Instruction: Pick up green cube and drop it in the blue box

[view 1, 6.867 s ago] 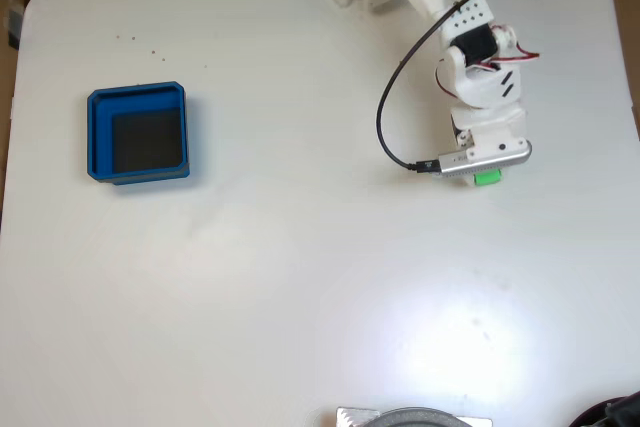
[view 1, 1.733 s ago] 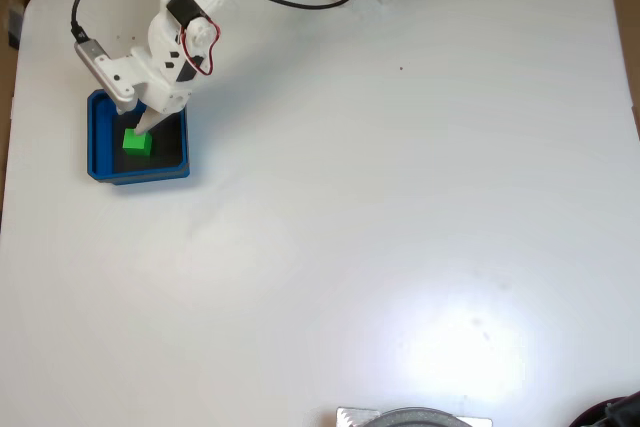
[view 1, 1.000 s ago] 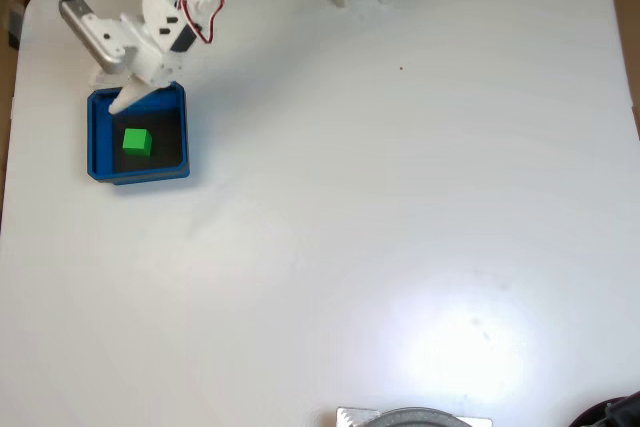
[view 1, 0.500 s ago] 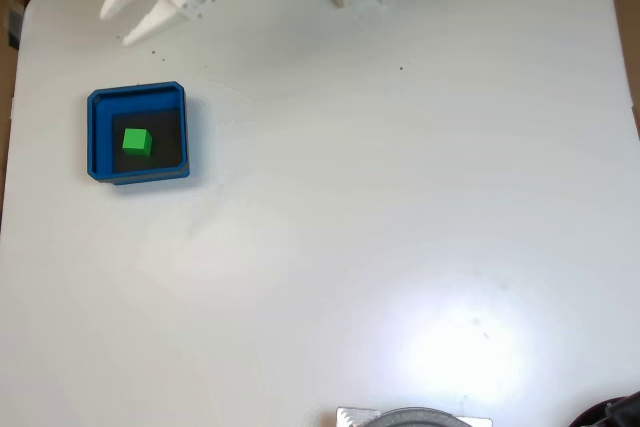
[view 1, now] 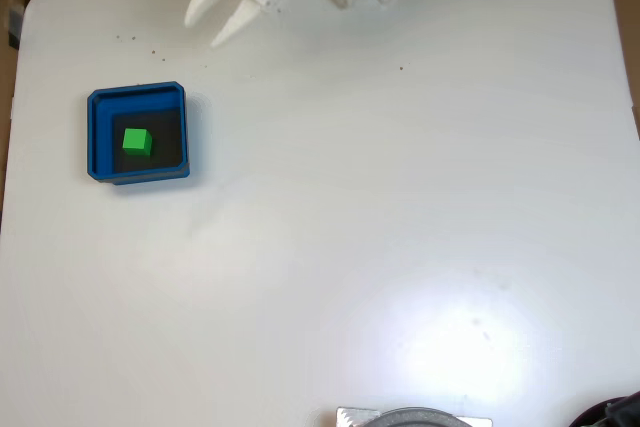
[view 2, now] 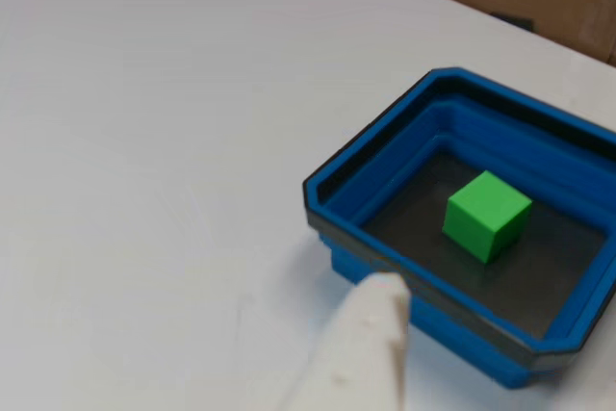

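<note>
Fixed view, near to far: at left of frame the box sits on the white counter, the cube resting on its dark floor; toward the upper left, well apart from the box, the fingers are partly open and empty. Other view: the cube lies inside the box at right, one pale fingertip at the bottom edge.

The green cube sits in the blue box, left on the table.
</note>
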Action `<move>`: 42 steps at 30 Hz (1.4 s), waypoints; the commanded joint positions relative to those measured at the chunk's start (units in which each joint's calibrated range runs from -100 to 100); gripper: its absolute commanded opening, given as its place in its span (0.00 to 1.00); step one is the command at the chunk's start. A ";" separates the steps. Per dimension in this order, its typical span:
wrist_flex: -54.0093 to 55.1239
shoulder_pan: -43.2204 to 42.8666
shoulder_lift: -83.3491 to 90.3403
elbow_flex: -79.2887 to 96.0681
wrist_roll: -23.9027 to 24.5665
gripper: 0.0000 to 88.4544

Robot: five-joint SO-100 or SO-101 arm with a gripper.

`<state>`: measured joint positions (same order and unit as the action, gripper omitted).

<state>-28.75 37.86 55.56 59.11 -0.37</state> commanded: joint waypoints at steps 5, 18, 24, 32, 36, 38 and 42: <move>1.40 -1.22 17.02 17.29 0.05 0.27; 1.48 -1.22 38.09 37.03 0.05 0.27; 1.40 -1.22 43.61 40.72 0.05 0.27; 1.40 -1.22 43.61 40.63 -0.05 0.27; 1.40 -1.30 43.61 40.63 -0.05 0.27; 1.73 -1.52 43.61 40.54 -0.34 0.27; 1.81 -9.92 43.61 40.18 -0.39 0.27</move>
<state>-28.26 34.66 97.83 99.19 -0.56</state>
